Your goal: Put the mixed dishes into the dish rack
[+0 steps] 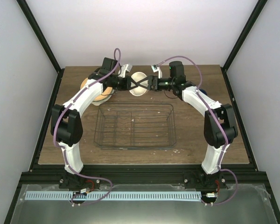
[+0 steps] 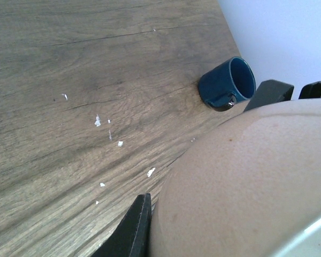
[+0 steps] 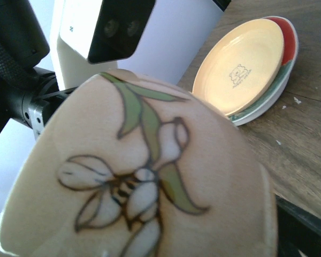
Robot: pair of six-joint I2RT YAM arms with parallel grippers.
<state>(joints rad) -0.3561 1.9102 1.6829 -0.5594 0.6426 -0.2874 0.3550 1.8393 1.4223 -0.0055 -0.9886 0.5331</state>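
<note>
The small cream bowl with a painted flower hangs above the back of the table, between both grippers. My left gripper is shut on its rim; one black finger lies against the bowl's wall. My right gripper is open, with the bowl filling the space between its fingers. Two dishes lie stacked at the back left: an orange-yellow plate on a bowl, red and green inside and white outside. The dark blue mug stands upright at the back right. The wire dish rack sits mid-table, in front of both grippers.
The left arm partly covers the dish stack, and the right arm hides most of the mug. White flecks dot the wooden table. Black frame posts and white walls close in the back and sides.
</note>
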